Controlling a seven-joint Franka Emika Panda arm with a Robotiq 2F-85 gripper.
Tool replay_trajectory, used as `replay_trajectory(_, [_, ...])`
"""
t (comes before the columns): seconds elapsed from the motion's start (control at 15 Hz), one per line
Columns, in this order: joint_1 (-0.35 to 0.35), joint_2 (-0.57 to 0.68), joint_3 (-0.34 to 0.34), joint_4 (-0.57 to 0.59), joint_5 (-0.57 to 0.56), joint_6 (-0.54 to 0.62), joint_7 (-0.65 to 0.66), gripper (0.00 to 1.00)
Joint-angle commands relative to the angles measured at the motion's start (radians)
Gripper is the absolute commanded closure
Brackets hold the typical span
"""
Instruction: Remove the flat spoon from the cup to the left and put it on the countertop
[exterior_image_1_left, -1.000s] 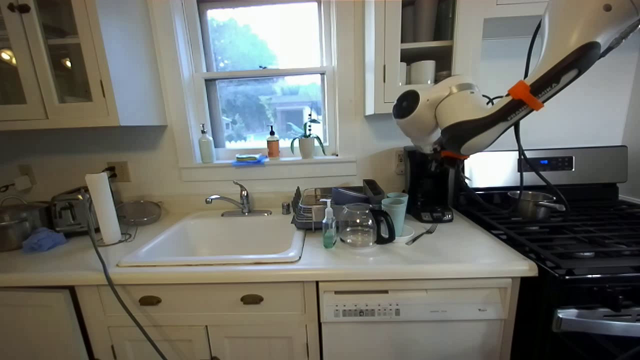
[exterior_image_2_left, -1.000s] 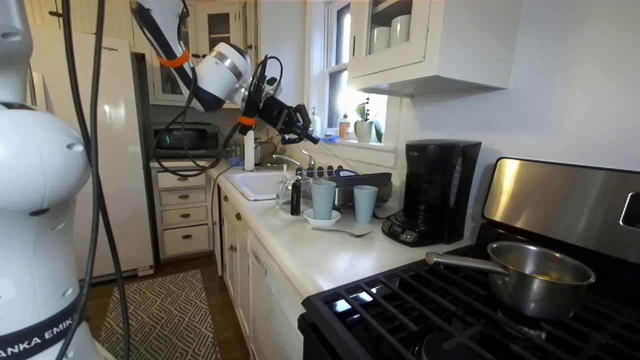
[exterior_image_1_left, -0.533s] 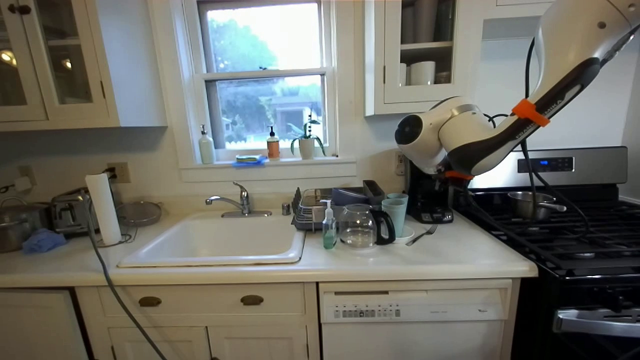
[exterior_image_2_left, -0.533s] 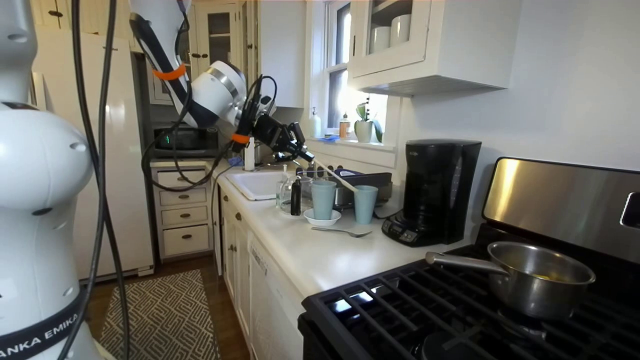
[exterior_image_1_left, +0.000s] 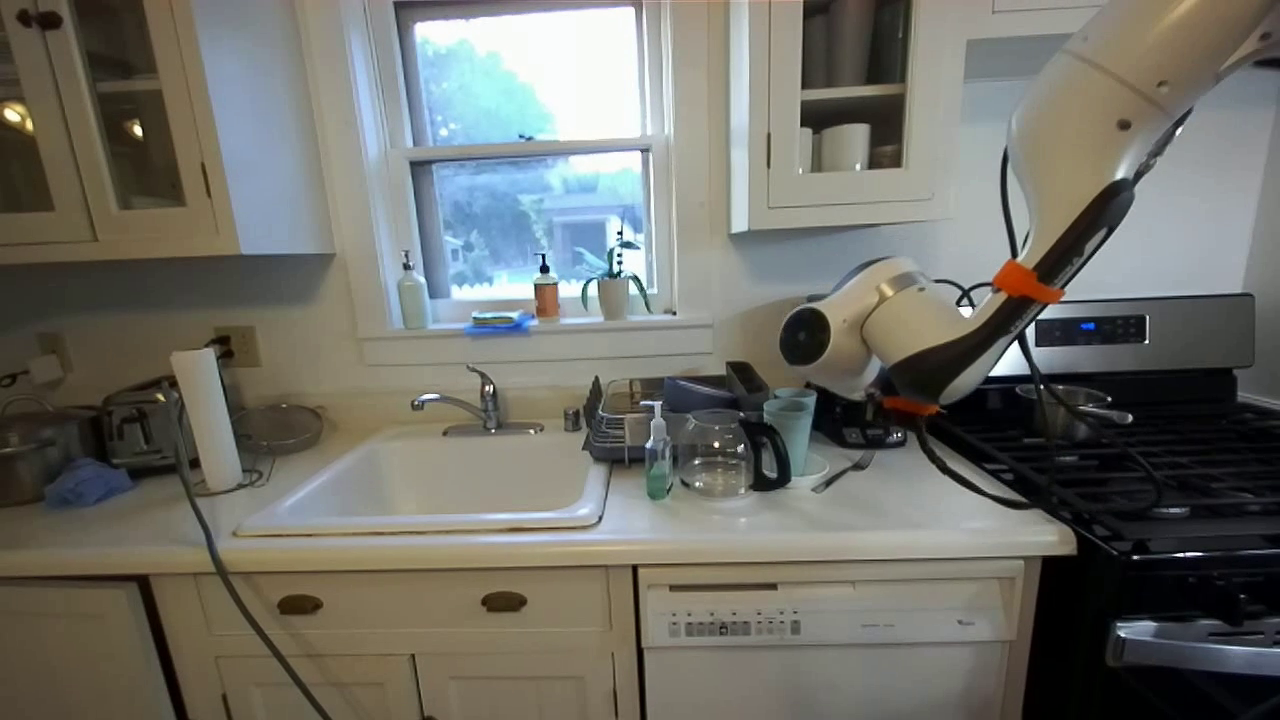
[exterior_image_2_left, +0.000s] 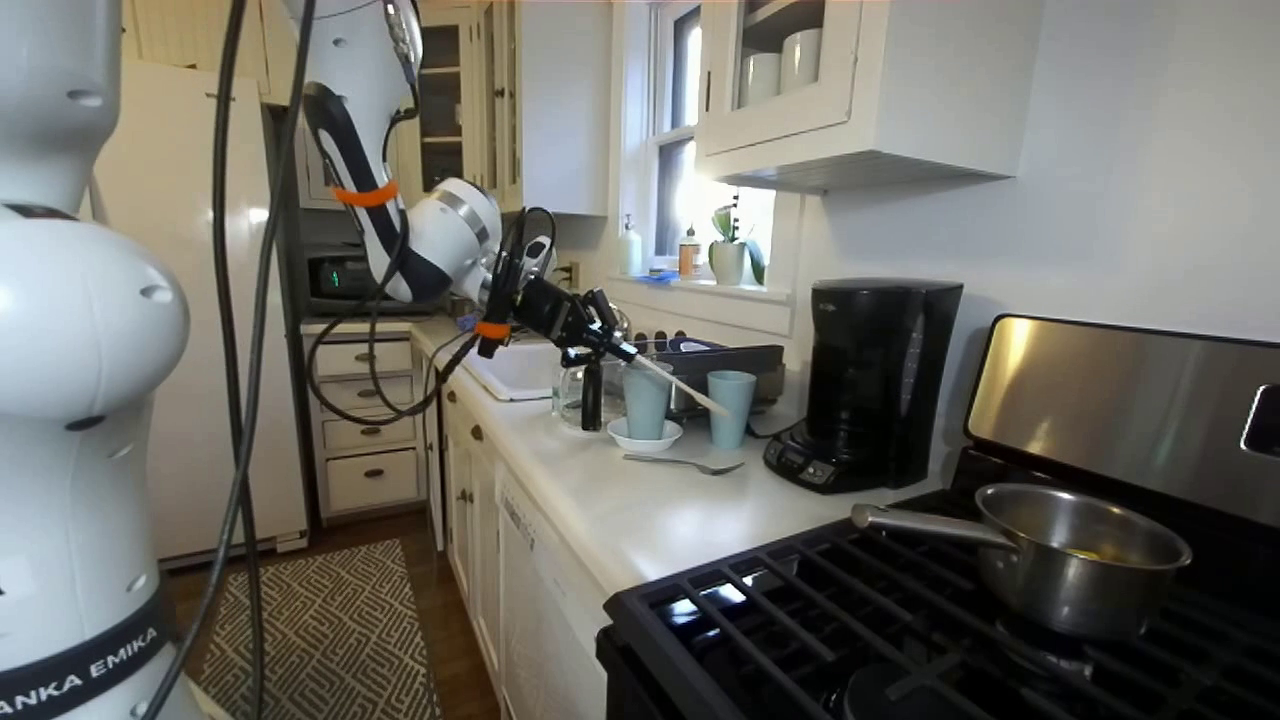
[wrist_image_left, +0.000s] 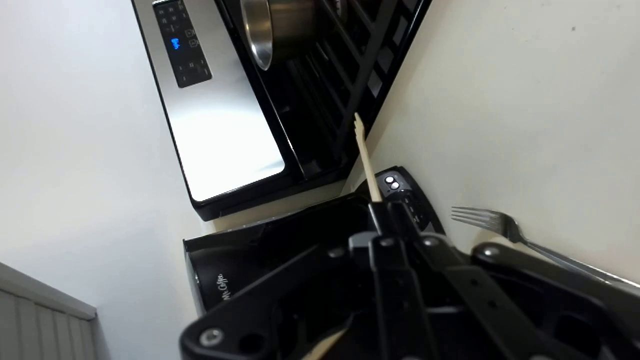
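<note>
In an exterior view, the gripper (exterior_image_2_left: 627, 353) sits lower than half a second ago, and the flat spoon (exterior_image_2_left: 682, 385) clamped in it has dropped too: it slants toward four o'clock, its tip, then seen at the rim of the cup (exterior_image_2_left: 738, 402) near the coffee maker (exterior_image_2_left: 870, 380), now against that cup's outer wall; whether they touch cannot be told. In the wrist view, the fingers (wrist_image_left: 384, 222) pinch the flat spoon, which runs just short of twelve o'clock, and only here do notches show at its tip; the fork (wrist_image_left: 507, 227) on the countertop (wrist_image_left: 525, 125) lies just past three o'clock from them, its handle cut off. In an exterior view, the arm (exterior_image_1_left: 930, 325) masks gripper and flat spoon, and another tumbler (exterior_image_1_left: 789, 440), on a saucer (exterior_image_1_left: 816, 466), covers most of that cup.
</note>
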Motion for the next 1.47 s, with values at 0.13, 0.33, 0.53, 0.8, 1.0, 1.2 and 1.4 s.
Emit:
replay_trajectory(0.13, [0.022, 0.215, -0.021, 0.091, -0.18, -0.106, 0.202, 0.99])
replay_trajectory(0.33, [0.019, 0.297, -0.022, 0.116, -0.25, -0.127, 0.242, 0.99])
replay_trajectory(0.53, [0.01, 0.342, -0.022, 0.126, -0.298, -0.111, 0.242, 0.99])
replay_trajectory(0.8, [-0.003, 0.395, -0.022, 0.143, -0.331, -0.096, 0.223, 0.99])
replay_trajectory(1.0, [-0.011, 0.426, -0.025, 0.152, -0.342, -0.086, 0.225, 0.99])
replay_trajectory(1.2, [-0.019, 0.448, -0.025, 0.156, -0.352, -0.076, 0.223, 0.99])
replay_trajectory(1.4, [-0.03, 0.462, -0.021, 0.157, -0.359, -0.046, 0.215, 0.99])
